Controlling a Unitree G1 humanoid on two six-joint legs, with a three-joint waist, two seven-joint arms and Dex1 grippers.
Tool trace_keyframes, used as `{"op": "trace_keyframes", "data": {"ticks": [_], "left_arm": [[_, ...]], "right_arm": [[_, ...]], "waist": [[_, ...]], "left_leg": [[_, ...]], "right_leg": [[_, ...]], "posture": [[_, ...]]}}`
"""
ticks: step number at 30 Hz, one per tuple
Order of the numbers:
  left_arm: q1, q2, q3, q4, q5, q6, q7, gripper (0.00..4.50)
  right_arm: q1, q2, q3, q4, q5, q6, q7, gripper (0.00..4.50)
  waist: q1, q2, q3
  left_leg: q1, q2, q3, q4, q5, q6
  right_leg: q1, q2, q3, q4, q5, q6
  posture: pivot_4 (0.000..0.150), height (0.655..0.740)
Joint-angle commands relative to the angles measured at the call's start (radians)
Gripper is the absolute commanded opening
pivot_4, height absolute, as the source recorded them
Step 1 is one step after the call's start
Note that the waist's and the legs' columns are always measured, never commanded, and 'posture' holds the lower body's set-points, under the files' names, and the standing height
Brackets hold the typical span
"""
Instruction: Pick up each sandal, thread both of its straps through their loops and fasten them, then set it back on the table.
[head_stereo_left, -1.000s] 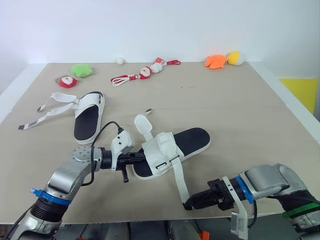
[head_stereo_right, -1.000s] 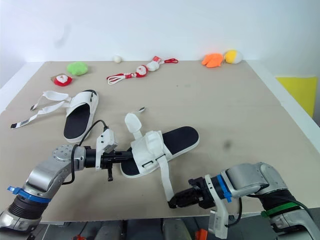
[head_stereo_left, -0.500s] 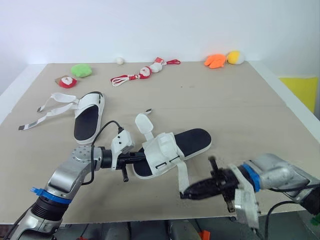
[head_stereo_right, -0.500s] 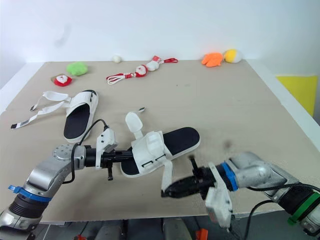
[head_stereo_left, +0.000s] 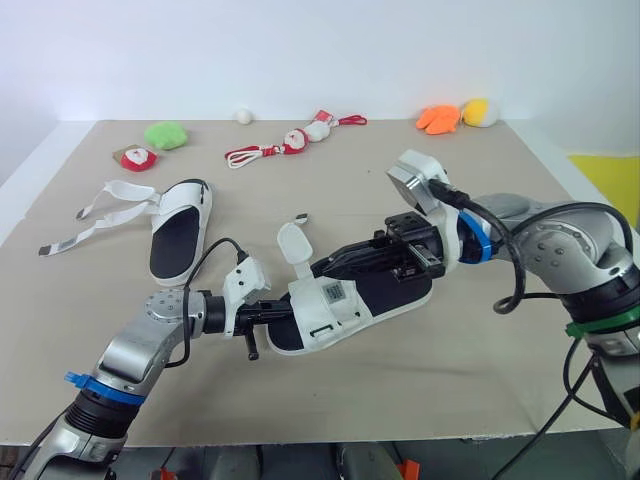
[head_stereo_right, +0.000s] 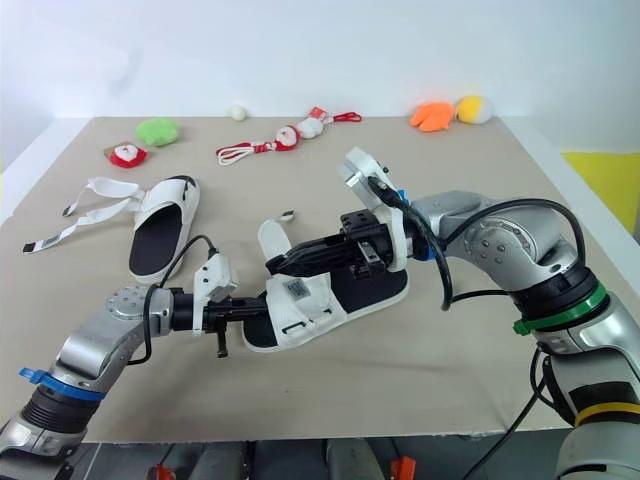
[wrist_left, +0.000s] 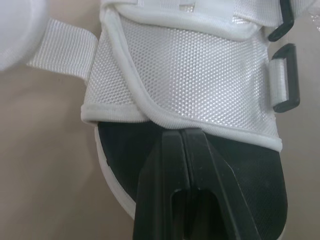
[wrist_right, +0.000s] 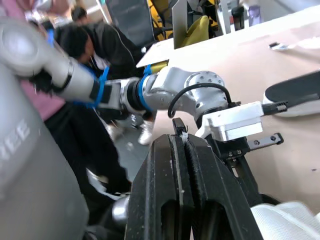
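Near the left edge of the bench (head_stereo_left: 520, 200) we see the other sandal (head_stereo_left: 178, 240), its straps (head_stereo_left: 100, 212) lying loose. Toward the front edge, the left claw (wrist_left: 182, 134) has its fingers pressed together, tips on the black insole (wrist_left: 130, 150) of the sandal (head_stereo_left: 372, 292) lying mid-bench. The right claw (head_stereo_left: 320, 268) reaches over its white upper (head_stereo_left: 328, 308), also pressed together. Whether it pinches a strap we cannot tell.

Green plush (head_stereo_left: 165, 134), orange plush (head_stereo_left: 437, 120) (far edge).
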Motion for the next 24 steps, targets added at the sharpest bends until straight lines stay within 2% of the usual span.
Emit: {"op": "trace_keyframes", "data": {"ticks": [1, 9, 15, 24], "left_arm": [[0.003, 0.004, 0.005, 0.01, 0.016, 0.004, 0.024, 0.0], [0.006, 0.005, 0.006, 0.004, 0.015, 0.004, 0.03, 0.0], [0.006, 0.006, 0.005, 0.002, 0.013, 0.003, 0.032, 0.0], [0.002, 0.002, 0.001, 0.002, 0.013, 0.004, 0.034, 0.0]], "right_arm": [[-0.049, 0.054, -0.079, 0.045, -0.054, 0.069, -0.014, 0.06], [-0.026, 0.179, -0.067, 0.208, -0.386, -0.022, 0.034, 0.06], [-0.059, 0.224, -0.056, 0.333, -0.551, -0.046, 0.089, 0.06], [-0.165, 0.3, -0.101, 0.521, -0.646, 0.044, 0.162, 0.06]], "waist": [[-0.001, 0.0, 0.0], [-0.002, 0.0, 0.0], [-0.003, 0.0, 0.0], [-0.005, 0.0, 0.0]], "left_leg": [[-0.001, 0.0, 0.0, 0.0, 0.0, 0.0], [-0.002, 0.001, 0.0, 0.0, 0.0, 0.0], [-0.001, 0.001, 0.0, 0.001, 0.0, 0.0], [-0.002, 0.001, 0.0, 0.001, 0.0, 0.0]], "right_leg": [[-0.001, 0.0, 0.0, 0.0, 0.001, 0.001], [-0.002, 0.001, 0.0, 0.0, 0.001, 0.002], [-0.002, 0.001, 0.0, 0.0, 0.003, 0.005], [-0.002, 0.001, 0.0, 0.0, 0.004, 0.005]], "posture": [[0.15, 0.74], [0.15, 0.74], [0.15, 0.74], [0.15, 0.74]]}}
